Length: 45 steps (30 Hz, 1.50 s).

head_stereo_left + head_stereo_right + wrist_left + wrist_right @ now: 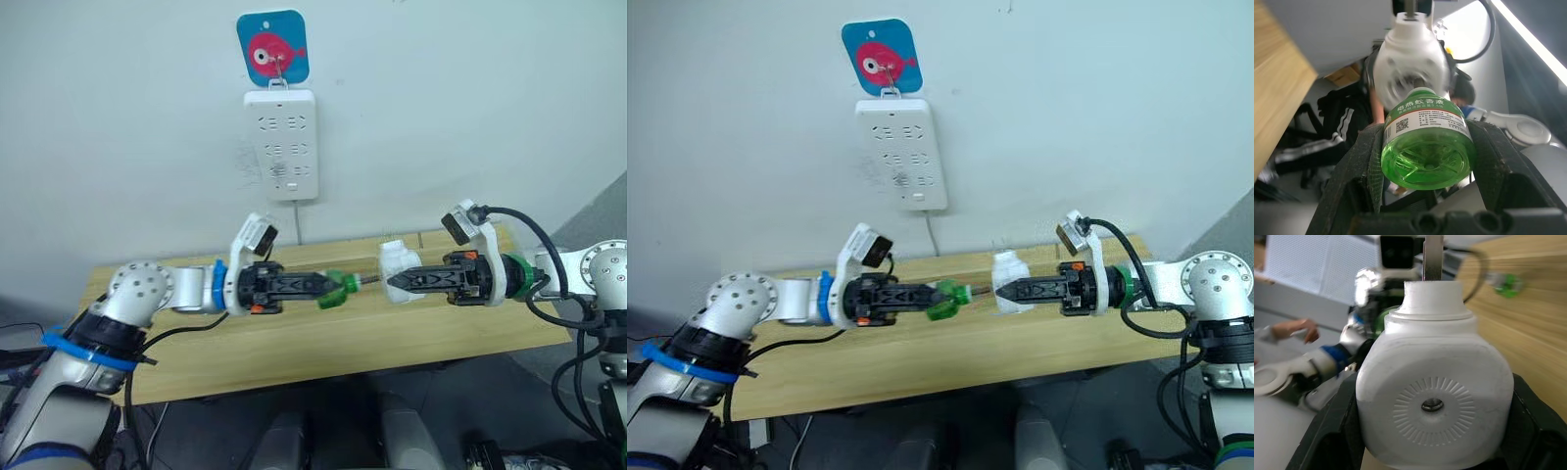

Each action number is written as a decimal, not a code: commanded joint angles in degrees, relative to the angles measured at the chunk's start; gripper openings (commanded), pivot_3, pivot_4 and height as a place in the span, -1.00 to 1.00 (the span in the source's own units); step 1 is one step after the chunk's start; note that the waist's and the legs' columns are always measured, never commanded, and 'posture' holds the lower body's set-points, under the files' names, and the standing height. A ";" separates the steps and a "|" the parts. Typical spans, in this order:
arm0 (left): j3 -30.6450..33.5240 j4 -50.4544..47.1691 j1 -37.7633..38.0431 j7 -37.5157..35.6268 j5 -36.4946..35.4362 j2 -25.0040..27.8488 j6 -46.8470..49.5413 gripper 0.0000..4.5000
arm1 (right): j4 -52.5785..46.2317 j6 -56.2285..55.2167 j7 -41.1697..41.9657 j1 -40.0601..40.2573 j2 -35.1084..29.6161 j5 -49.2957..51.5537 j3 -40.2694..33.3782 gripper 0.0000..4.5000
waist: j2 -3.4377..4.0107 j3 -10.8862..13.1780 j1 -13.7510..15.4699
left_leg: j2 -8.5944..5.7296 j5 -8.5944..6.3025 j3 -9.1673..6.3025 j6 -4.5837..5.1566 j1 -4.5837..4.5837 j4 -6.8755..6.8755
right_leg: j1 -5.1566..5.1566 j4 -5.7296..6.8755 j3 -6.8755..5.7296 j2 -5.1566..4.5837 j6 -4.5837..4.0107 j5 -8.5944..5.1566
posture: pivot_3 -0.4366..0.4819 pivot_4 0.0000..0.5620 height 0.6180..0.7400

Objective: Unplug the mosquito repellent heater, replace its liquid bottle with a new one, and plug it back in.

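The mosquito repellent heater [397,266] is unplugged and clamped in the right gripper [404,281] above the wooden table [323,343], the left gripper [327,285] grips a green liquid bottle [339,291] just left of it, wick toward the heater; seating the new bottle from the table and replugging into the wall power strip [280,143] appear to remain.

Small white rounded plastic mosquito repellent heater [395,264], unplugged, held in the air above the wooden bench, pinched between two black fingers. Its face, bearing a round central vent hole ringed by radial ribs [1433,405], is seen in the right wrist view. Transparent green liquid bottle [337,290] with a printed green label, held horizontally just beside the heater, its wick pointing at the opening in the heater's body.
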 commanded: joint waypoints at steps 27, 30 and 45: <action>19.50 -16.70 19.85 4.15 7.12 -3.66 4.79 0.00 | 37.15 -29.18 -1.58 -6.84 4.92 -73.81 15.18 0.33 | -0.01 0.01 2.33 | -0.01 0.00 0.32 -0.02 0.05 -0.03 | -0.02 -0.11 0.22 -0.27 -0.03 0.01 | -0.06 -0.18 1.00; 20.08 -16.63 20.44 4.73 7.10 -4.14 4.36 0.00 | 38.61 -28.67 -0.63 -7.67 5.32 -75.19 13.29 0.66 | -0.01 0.01 2.92 | -0.01 0.01 0.30 -0.03 0.06 -0.03 | 0.00 -0.10 0.22 -0.27 -0.04 0.01 | -0.05 -0.18 1.00; 21.50 -26.73 22.22 9.71 22.29 -12.05 -12.98 0.00 | -5.55 -4.83 3.97 3.24 -1.78 -65.22 -5.80 0.99 | 0.00 0.01 3.24 | 0.01 0.00 0.13 -0.04 0.00 -0.03 | 0.07 -0.19 0.22 -0.34 -0.04 0.01 | -0.19 -0.18 1.00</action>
